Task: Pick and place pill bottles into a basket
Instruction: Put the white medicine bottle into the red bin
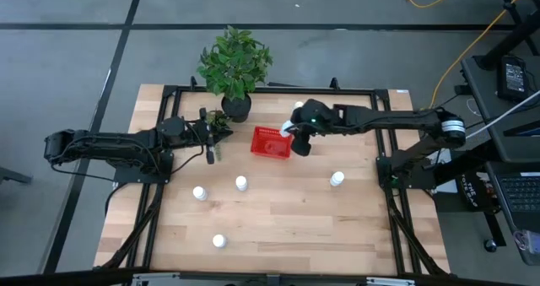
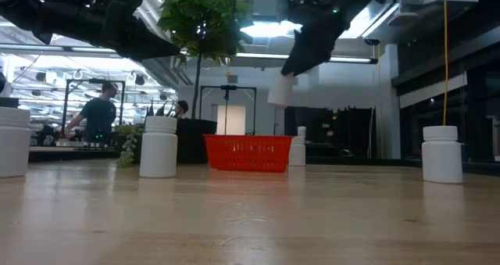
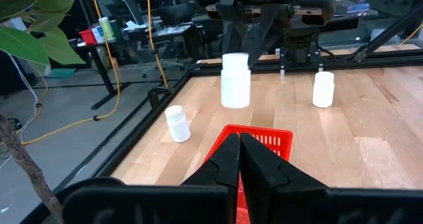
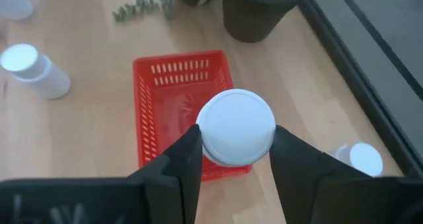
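My right pincer grips a pill bottle held at a tilt. The red basket sits right below it, so I should go down. My left pincer waits, closed.

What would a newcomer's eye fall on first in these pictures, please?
Most striking is the white pill bottle gripped between the fingers of the right gripper and hanging in the air above the red basket, which looks empty. Next comes the leafy potted plant at the table's far edge, with the left gripper shut beside it.
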